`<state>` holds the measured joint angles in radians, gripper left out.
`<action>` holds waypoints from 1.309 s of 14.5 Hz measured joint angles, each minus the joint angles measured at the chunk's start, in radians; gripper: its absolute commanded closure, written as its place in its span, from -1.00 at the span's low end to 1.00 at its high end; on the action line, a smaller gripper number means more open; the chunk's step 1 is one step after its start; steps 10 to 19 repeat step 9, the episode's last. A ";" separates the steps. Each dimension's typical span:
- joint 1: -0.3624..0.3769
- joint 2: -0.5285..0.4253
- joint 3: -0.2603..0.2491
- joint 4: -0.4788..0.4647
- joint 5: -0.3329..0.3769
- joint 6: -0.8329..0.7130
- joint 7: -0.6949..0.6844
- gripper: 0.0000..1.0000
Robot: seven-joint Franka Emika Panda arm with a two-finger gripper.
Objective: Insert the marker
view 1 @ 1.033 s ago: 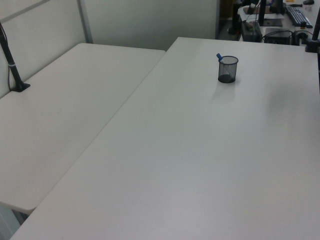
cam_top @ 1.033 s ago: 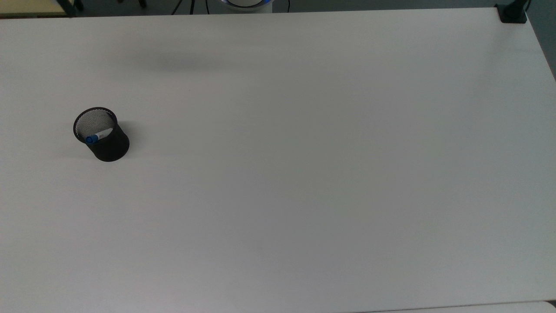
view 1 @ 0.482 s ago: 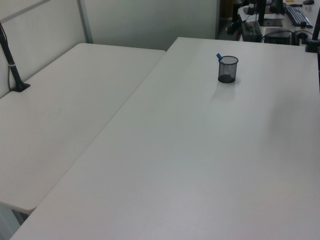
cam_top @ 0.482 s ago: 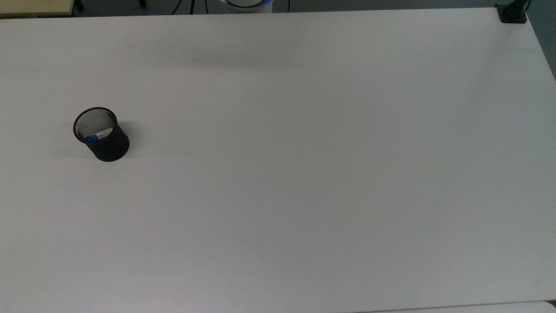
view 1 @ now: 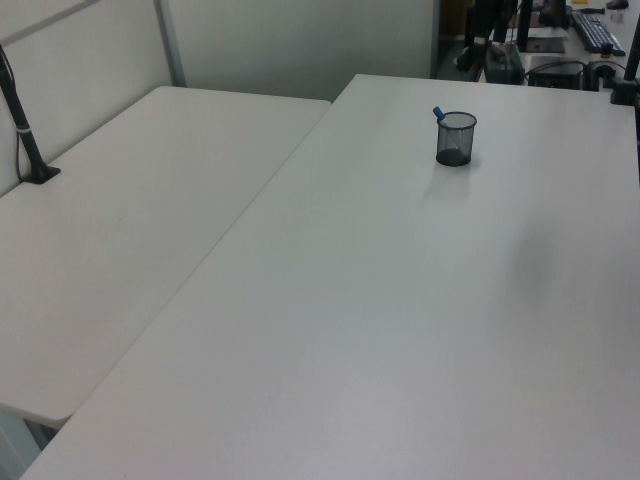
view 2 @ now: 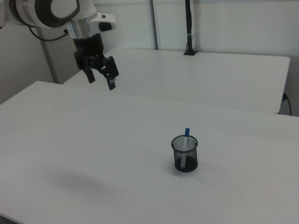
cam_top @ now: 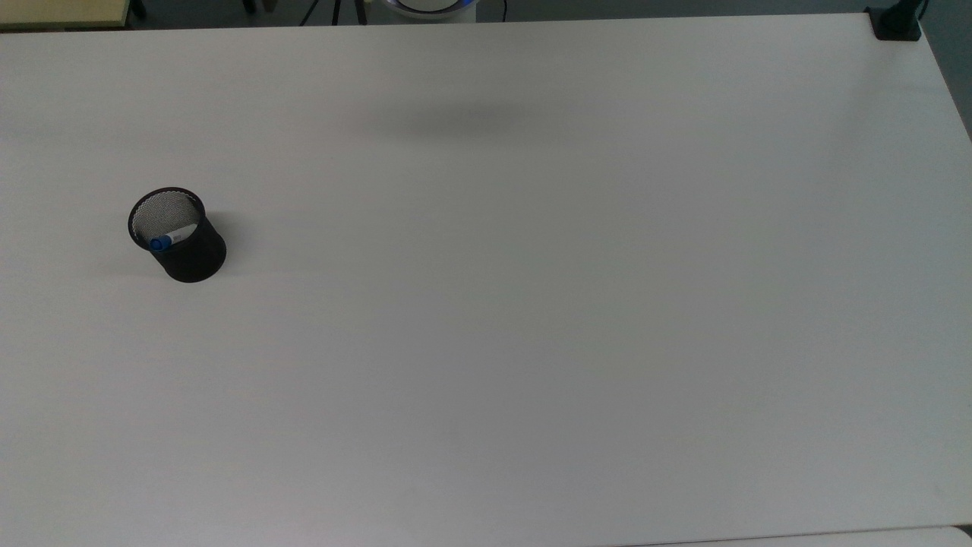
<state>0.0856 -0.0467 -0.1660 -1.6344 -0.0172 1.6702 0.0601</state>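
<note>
My gripper [view 2: 100, 78] hangs in the upper left of the right view, well above the white table [view 2: 93, 154] and well apart from the work. Its two fingers [view 2: 111, 79] stand spread with a clear gap between them and nothing in that gap; I record the hand as released and empty.

The marker [cam_top: 168, 239] sits inside the black mesh cup [cam_top: 190, 254], at the left of the top view, about halfway down the frame. The barrel leans against the cup's inner wall, tilted rather than upright, with the blue end uppermost at the rim. In the left view the cup [view 1: 455, 139] stands in the upper right of the frame and the blue end of the marker [view 1: 438, 113] projects above its rim at the cup's left side. In the right view the cup [view 2: 185, 154] is right of centre, lower half of the frame, with the marker [view 2: 186, 135] rising above the rim.

The cup stands upright on the table [cam_top: 531, 304]. A soft shadow [cam_top: 463, 120] lies on the tabletop in the upper middle of the top view. A second white table [view 1: 130, 210] adjoins at the left view's left.
</note>
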 measured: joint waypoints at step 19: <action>-0.030 0.015 0.007 -0.030 -0.045 0.079 -0.130 -1.00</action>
